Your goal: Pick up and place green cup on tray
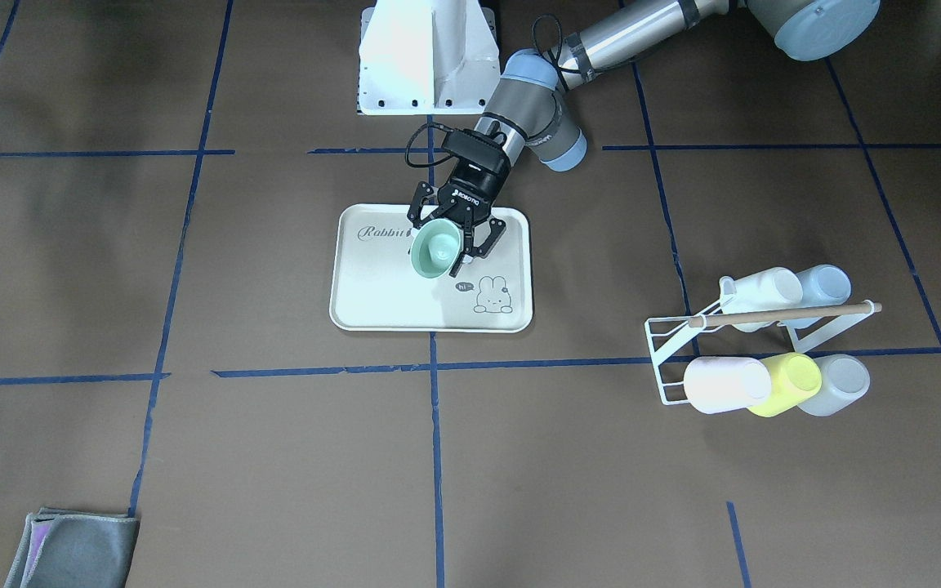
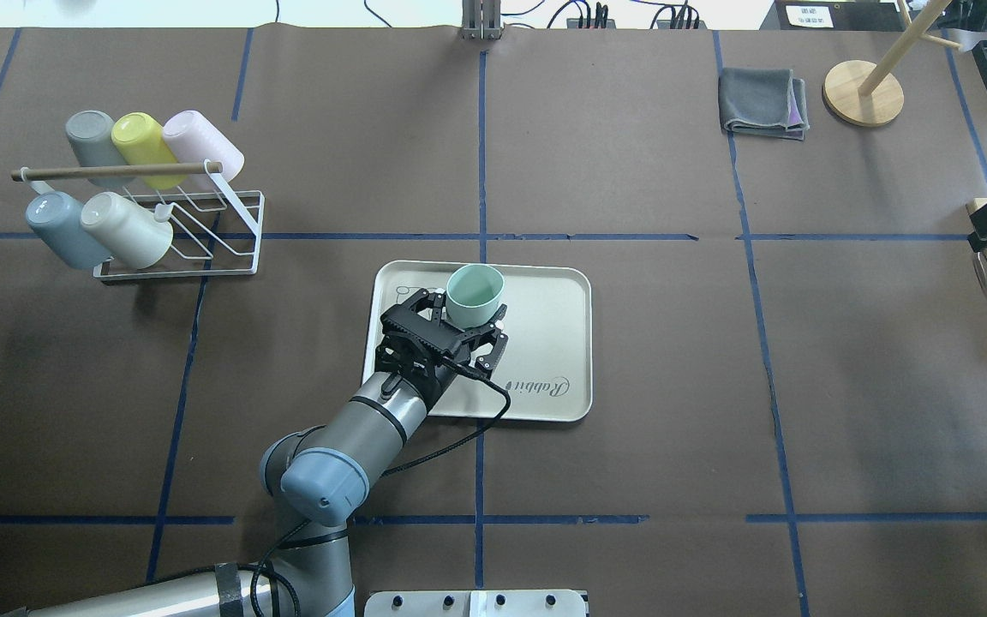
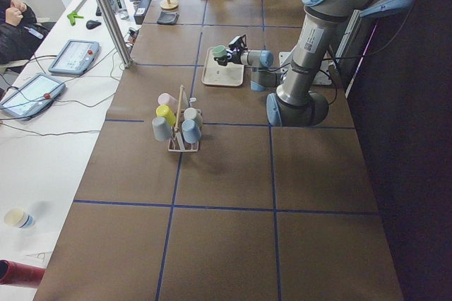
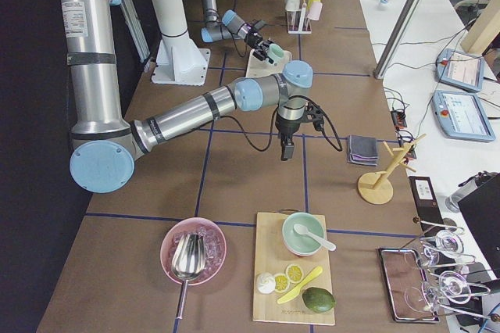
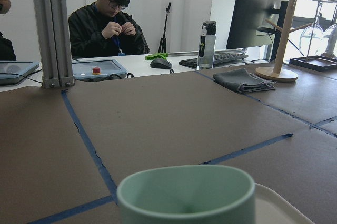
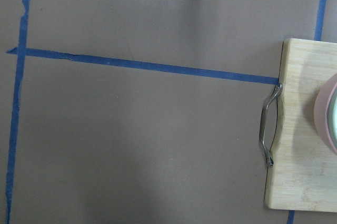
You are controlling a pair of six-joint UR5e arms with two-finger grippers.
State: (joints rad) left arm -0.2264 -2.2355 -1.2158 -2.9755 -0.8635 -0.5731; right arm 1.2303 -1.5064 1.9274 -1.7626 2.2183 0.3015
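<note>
Green cup (image 2: 475, 291) in hand (image 2: 469, 314) (over tray (image 2: 545, 343))

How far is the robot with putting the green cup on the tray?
Done, it seems: the pick-up, since the green cup sits upright between the fingers of the left gripper. In hand: the cup is over the tray, near its rabbit drawing; whether its base touches I cannot tell. Left: set it down, open the fingers, draw back.
</note>
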